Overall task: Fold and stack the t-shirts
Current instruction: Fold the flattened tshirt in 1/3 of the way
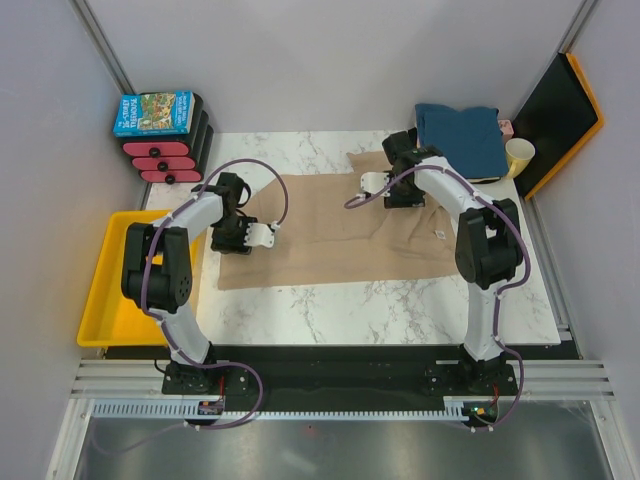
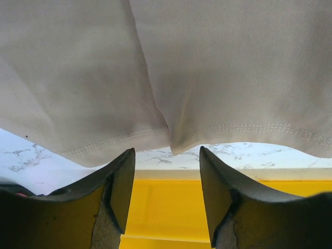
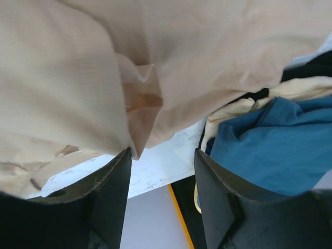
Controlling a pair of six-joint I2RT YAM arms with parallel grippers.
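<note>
Noted: the tan t-shirt [image 1: 340,225] is observed as matt, fine-ribbed knit cloth with a double-stitched hem. The teal-blue t-shirt [image 1: 460,135] is likewise recorded as soft matt cloth. The tabletop [image 1: 400,300] is seen as smooth, white and marble-patterned, and the yellow tray [image 1: 100,300] as glossy smooth plastic.

We see the tan t-shirt [image 1: 340,235] spread nearly flat across the marble surface [image 1: 400,305], small white label [image 1: 440,235] showing; the teal-blue t-shirt [image 1: 460,135] lies folded at the far-right corner.
</note>
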